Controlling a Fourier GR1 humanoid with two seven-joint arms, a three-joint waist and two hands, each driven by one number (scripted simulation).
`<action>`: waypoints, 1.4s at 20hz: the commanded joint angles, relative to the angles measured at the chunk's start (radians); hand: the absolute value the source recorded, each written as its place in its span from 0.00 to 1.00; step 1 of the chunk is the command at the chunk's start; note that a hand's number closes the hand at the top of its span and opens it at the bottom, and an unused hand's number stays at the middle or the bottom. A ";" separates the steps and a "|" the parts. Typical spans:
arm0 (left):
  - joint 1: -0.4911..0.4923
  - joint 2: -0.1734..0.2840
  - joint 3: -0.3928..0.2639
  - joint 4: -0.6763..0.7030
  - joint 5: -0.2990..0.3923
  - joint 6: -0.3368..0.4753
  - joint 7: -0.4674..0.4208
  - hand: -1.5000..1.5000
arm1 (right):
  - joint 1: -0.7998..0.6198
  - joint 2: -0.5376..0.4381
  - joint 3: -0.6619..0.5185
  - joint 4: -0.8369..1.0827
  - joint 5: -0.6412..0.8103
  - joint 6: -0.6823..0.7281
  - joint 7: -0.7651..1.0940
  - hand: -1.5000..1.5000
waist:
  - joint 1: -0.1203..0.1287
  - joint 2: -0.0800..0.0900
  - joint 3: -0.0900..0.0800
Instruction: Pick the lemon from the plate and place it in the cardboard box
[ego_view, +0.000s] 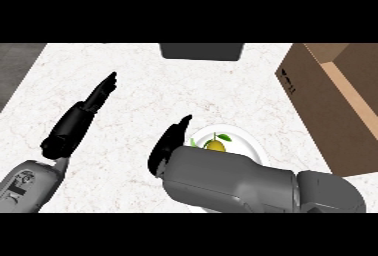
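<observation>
1. Head view, the landmark: the white plate (247, 142) lies on the pale marbled counter (148, 80), and everything below is placed relative to it.
2. The lemon (215, 145) sits on the plate, left of the plate's middle, with a green leaf just beside it on the right. It is not yet lifted.
3. The right hand (168, 142) hovers at the plate's left rim, just beside the lemon. Its fingers are straight and point away from the robot; it holds nothing. The bulky grey right forearm (229, 180) covers the near part of the plate.
4. The cardboard box (332, 105) stands to the right of the plate and a little beyond it, near but apart, its open top showing at the far right.
5. The left hand (81, 117) rests well to the left of the plate, fingers straight, empty, taking no part.
6. A dark object (201, 51) sits at the counter's far edge, beyond the plate.
7. Judgement on the step: this is the approach to the grasp. The hand seems offset to the left of the fruit, so it should shift right until the lemon lies between thumb and fingers, then lower and close.
8. Advice: a round lemon may roll on the smooth plate if nudged from one side, so close from both sides together.
9. Lift clear of the plate's rim and the box's near wall before moving right.
</observation>
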 joint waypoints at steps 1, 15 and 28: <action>-0.004 0.013 0.033 0.002 0.014 -0.025 0.008 0.50 | 0.029 0.020 0.036 -0.019 -0.014 0.014 0.190 0.00 | 0.000 0.001 0.001; -0.012 0.006 0.078 0.000 -0.004 -0.058 0.042 0.50 | 0.026 0.020 0.049 0.082 0.061 0.051 0.138 0.00 | -0.013 0.003 0.002; -0.002 -0.055 0.094 -0.003 -0.053 -0.063 0.039 0.50 | 0.147 0.021 0.068 0.115 0.184 0.023 0.108 0.00 | -0.020 0.005 0.002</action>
